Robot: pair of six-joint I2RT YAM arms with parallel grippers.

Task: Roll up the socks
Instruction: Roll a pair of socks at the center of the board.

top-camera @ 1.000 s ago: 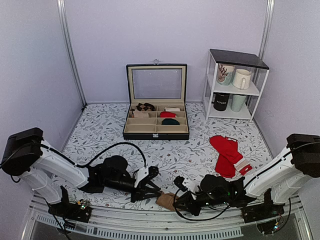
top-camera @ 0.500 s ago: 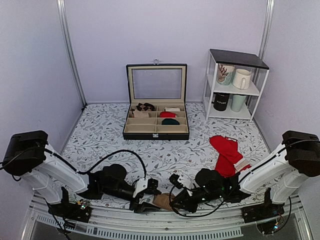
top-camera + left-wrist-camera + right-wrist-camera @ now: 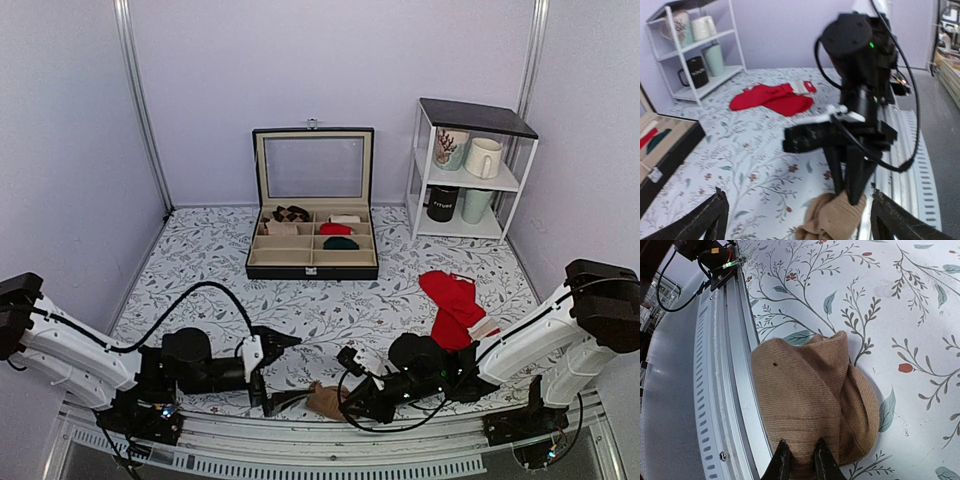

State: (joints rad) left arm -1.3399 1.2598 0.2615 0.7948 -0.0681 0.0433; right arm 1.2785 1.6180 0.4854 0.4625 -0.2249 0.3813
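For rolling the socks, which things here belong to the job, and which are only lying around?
Belong to the job: tan sock roll; right fingers, shut on it; left fingers, open near it.
Only lying about: red socks; compartment box; shelf with mugs.

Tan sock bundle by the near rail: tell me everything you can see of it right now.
The tan-brown ribbed knit sock bundle is a loose, lumpy roll with folded layers showing, not tightly wound. It lies at the table's near edge, partly on the floral table cover and partly over the slotted silver metal rail. The right gripper is closed on its edge, fingers pinching the fabric. A small dark speck sits on its top.
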